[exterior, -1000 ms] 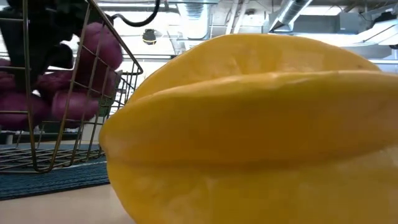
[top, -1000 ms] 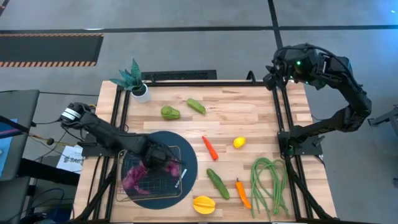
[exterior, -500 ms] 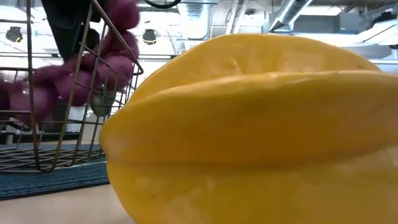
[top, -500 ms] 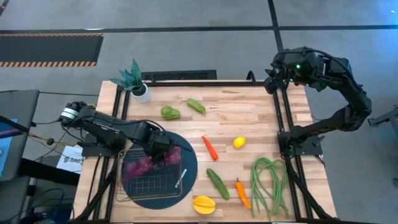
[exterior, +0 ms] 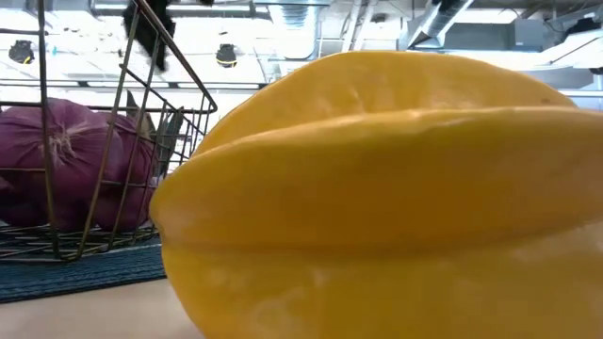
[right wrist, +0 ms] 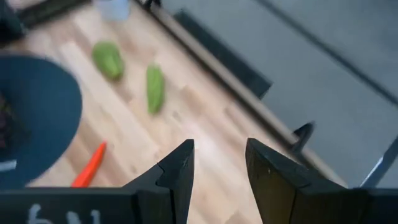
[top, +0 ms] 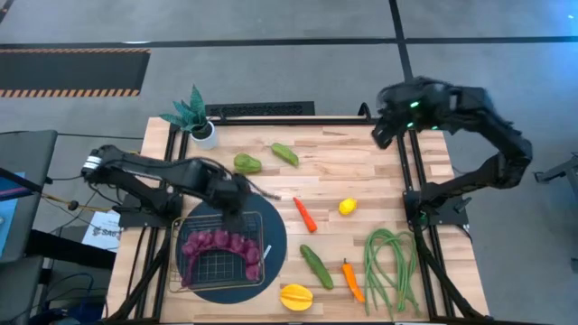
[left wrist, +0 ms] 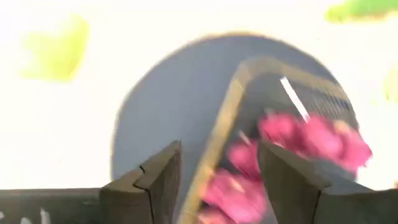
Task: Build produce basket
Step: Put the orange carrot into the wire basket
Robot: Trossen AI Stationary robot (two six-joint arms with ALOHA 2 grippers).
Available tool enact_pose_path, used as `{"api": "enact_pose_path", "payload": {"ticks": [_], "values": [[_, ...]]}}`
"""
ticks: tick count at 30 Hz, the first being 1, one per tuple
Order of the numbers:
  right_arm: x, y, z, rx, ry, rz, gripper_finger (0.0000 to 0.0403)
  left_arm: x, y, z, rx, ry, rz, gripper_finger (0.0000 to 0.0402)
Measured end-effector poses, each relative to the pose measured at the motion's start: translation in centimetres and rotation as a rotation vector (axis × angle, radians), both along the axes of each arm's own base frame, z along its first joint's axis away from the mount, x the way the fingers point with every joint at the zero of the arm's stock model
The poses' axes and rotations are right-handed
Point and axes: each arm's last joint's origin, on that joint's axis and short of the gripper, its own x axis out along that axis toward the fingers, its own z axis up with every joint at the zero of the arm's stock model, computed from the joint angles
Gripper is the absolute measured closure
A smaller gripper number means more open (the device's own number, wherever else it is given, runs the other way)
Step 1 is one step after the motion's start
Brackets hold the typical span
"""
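Basket of thin metal wire grid [top: 221, 250], shallow and square, sits on a dark round mat [top: 275, 236] at the near left of the wooden slat table [top: 361, 167], and a string of purple onions lies inside it, resting against the wire wall in the low view [exterior: 57, 160]. The left gripper [top: 237, 191] hangs just above the basket's far edge; its wrist view shows the two dark fingers [left wrist: 158, 171] well apart with nothing between them, the onions [left wrist: 305, 140] below. The right gripper [top: 383, 129] is up at the far right corner of the table, fingers [right wrist: 180, 168] parted and holding nothing. Spread over the table are a green pepper [top: 247, 163], a green cucumber [top: 284, 153], a red pepper [top: 304, 214], a lemon [top: 348, 207], a dark green cucumber [top: 315, 265], an orange pepper [top: 352, 281], long green beans [top: 390, 267] and a yellow-orange star fruit [top: 295, 296], which fills most of the low view [exterior: 396, 198]. A potted green plant [top: 196, 116] stands at the far left corner
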Motion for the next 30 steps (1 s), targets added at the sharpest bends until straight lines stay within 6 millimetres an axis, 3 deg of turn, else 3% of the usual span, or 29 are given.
{"api": "enact_pose_path", "payload": {"ticks": [5, 10, 21, 30], "values": [[4.0, 1.2, -5.1, 0.146, 0.068, 0.024, 0.0239, -2.9, 2.1, 4.5, 0.210, -0.090, 0.041, 0.0209], [8.4, 3.0, -9.7, 0.281, 0.018, 0.054, 0.0239, -6.6, 3.4, 7.0, 0.307, -0.148, 0.092, 0.0209], [17.3, 6.5, -18.7, 0.533, 0.091, -0.021, 0.0235, -12.3, 4.2, 9.0, 0.409, -0.215, 0.033, 0.0210], [21.1, 7.6, -23.5, 0.604, 0.143, -0.063, 0.0233, -13.9, 4.4, 9.5, 0.431, -0.244, -0.011, 0.0210]]}}
